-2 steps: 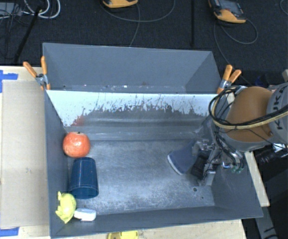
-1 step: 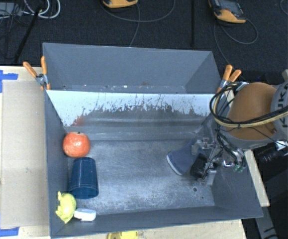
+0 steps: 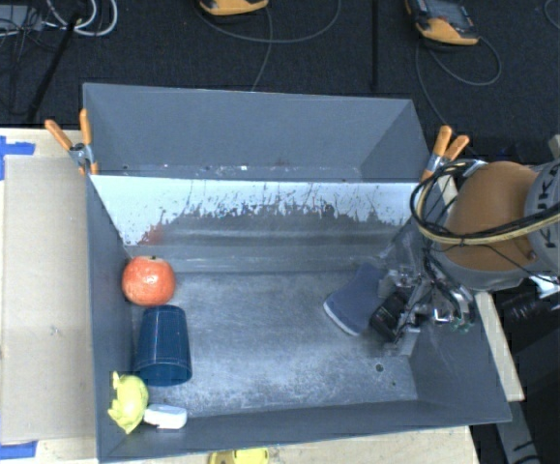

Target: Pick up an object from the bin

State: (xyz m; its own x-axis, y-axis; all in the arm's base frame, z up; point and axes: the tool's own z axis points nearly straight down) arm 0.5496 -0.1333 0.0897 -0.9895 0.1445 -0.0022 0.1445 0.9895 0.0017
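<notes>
My gripper [image 3: 396,319] is low at the right side of the bin, next to a flat blue-grey pad [image 3: 354,299] that lies tilted on the bin floor. Its dark fingers sit at the pad's right edge; whether they touch or grip it I cannot tell.
Along the left wall lie a red-orange apple [image 3: 148,281], a dark blue cup [image 3: 162,345] on its side below it, and a yellow toy [image 3: 129,400] with a small white piece [image 3: 167,417] in the front left corner. The arm with its orange cover and cables hangs over the right rim.
</notes>
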